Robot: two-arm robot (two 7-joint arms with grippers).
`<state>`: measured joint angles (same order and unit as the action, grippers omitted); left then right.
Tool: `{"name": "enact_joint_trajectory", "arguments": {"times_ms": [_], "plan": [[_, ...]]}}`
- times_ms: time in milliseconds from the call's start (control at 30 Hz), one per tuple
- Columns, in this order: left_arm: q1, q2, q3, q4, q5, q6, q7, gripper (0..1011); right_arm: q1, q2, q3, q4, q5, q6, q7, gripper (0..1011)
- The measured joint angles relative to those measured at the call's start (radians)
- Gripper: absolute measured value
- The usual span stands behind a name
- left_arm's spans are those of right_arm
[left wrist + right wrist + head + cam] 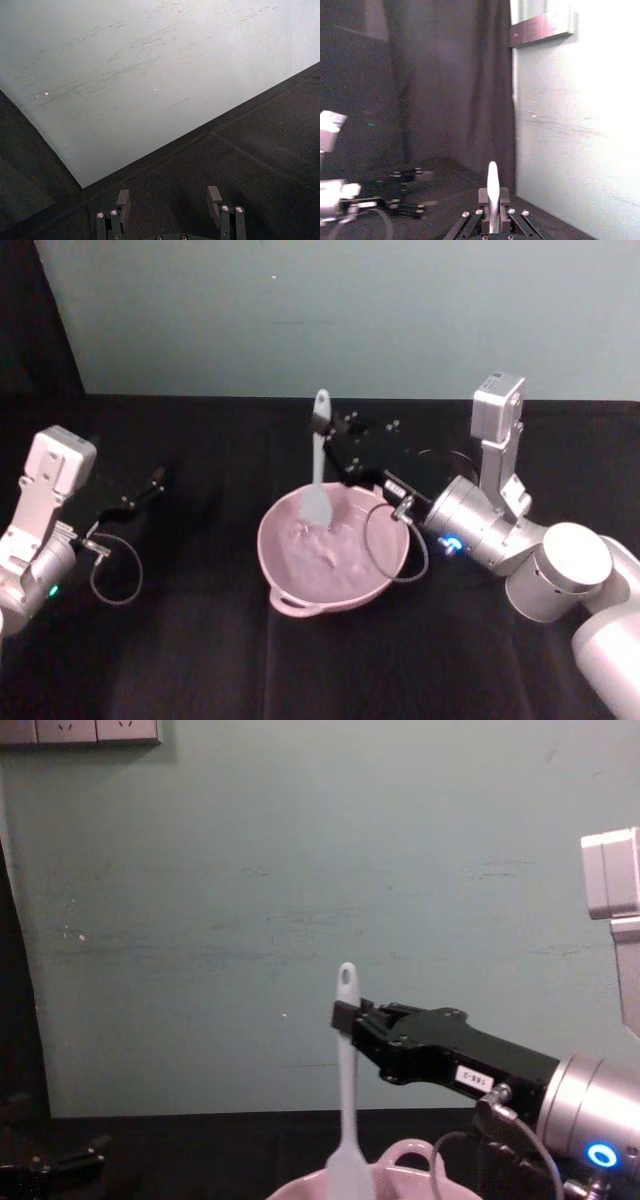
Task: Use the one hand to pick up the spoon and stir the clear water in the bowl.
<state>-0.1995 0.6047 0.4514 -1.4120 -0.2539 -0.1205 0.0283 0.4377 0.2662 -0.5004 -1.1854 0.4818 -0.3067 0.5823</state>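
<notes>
The pale pink bowl (295, 585) sits at the table's middle with clear water in it; its rim and loop handle also show low in the chest view (405, 1160). My right gripper (325, 445) reaches in from the right and is shut on the upper handle of the white spoon (318, 475). The spoon (346, 1110) stands nearly upright, its scoop down inside the bowl. In the right wrist view the spoon's handle (492, 187) sticks up between the shut fingers. My left gripper (155, 480) rests far left over the black cloth, its fingers (123, 199) open and holding nothing.
Black cloth (200, 660) covers the table, with a pale green wall (350, 310) behind it. Loose cables loop near both wrists, one (385, 540) hanging over the bowl's right rim. A dark curtain (445, 75) hangs at the left side.
</notes>
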Motion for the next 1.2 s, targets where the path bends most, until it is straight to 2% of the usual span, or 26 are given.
{"name": "enact_joint_trajectory", "arguments": {"times_ms": [133,300,433,467,533,700,867,967,1067,1200], "plan": [[0.000,0.000,0.000,0.000,0.000,0.000,0.000,1011,0.009,0.003,0.014,0.017,-0.023,-0.016,-0.013,119],[0.000,0.000,0.000,0.000,0.000,0.000,0.000,1011,-0.012,0.041,0.042,-0.019,-0.026,-0.013,-0.005,119],[0.000,0.000,0.000,0.000,0.000,0.000,0.000,1011,-0.069,0.086,0.065,-0.108,0.011,0.026,0.038,119],[0.000,0.000,0.000,0.000,0.000,0.000,0.000,1011,-0.069,0.086,0.065,-0.108,0.011,0.026,0.038,119],[0.000,0.000,0.000,0.000,0.000,0.000,0.000,1011,-0.104,0.109,0.072,-0.161,0.046,0.061,0.070,119],[0.000,0.000,0.000,0.000,0.000,0.000,0.000,1011,-0.123,0.124,0.063,-0.191,0.090,0.106,0.109,119],[0.000,0.000,0.000,0.000,0.000,0.000,0.000,1011,-0.113,0.113,0.039,-0.178,0.110,0.126,0.126,119],[0.000,0.000,0.000,0.000,0.000,0.000,0.000,1011,-0.095,0.088,0.025,-0.148,0.111,0.116,0.126,119],[0.000,0.000,0.000,0.000,0.000,0.000,0.000,1011,-0.070,0.049,0.015,-0.101,0.091,0.079,0.100,119],[0.000,0.000,0.000,0.000,0.000,0.000,0.000,1011,-0.042,0.018,0.009,-0.050,0.059,0.052,0.072,119]]}}
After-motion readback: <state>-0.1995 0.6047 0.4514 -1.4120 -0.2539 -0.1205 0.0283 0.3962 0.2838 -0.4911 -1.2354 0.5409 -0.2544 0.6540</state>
